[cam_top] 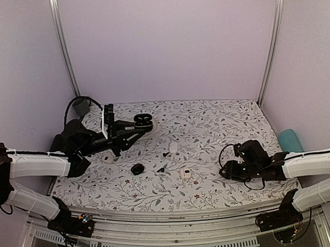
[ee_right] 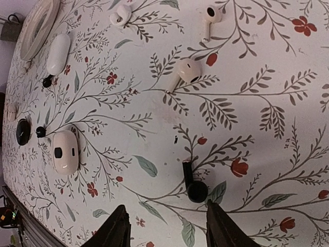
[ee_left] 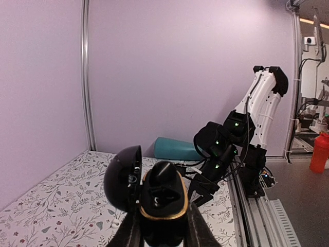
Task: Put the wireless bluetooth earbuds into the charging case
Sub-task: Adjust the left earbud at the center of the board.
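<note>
Black, gold-rimmed charging case [ee_left: 162,200] sits open, clamped in our left claw [ee_left: 164,226]; our right claw [ee_right: 169,226], jaws apart, hovers above a black earbud [ee_right: 191,182] on the counter [ee_right: 267,118] — insertion, we judge, not begun.

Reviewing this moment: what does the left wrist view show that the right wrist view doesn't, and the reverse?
Only the left wrist view: the left claw shut on the open black charging case, with the right arm beyond it. Only the right wrist view: the open right claw over a black earbud lying loose, plus white earbuds and a white case. Both show the floral tablecloth.
</note>
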`<action>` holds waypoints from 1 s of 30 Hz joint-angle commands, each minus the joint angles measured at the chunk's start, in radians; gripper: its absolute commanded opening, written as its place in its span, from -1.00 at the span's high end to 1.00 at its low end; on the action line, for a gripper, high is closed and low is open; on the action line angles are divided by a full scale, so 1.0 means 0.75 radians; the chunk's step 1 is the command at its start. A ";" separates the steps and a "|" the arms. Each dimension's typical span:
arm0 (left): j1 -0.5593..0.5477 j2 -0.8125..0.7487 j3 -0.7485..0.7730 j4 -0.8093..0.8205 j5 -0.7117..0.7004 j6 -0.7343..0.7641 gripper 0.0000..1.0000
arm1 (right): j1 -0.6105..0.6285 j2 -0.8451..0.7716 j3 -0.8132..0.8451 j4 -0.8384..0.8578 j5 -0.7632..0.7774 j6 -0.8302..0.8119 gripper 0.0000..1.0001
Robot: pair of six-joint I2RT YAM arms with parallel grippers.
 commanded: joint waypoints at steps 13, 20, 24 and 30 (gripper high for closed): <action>0.006 -0.039 0.037 -0.044 -0.025 0.007 1.00 | 0.021 0.245 0.097 0.099 0.016 -0.010 0.01; 0.006 -0.038 0.043 -0.051 -0.031 0.011 1.00 | 0.120 0.326 0.243 -0.030 0.016 0.033 0.02; 0.006 -0.037 0.044 -0.051 -0.031 0.011 1.00 | 0.143 0.319 0.284 -0.064 0.019 0.059 0.02; 0.006 -0.043 0.043 -0.054 -0.031 0.013 1.00 | 0.111 0.287 0.271 -0.093 0.073 -0.012 -0.03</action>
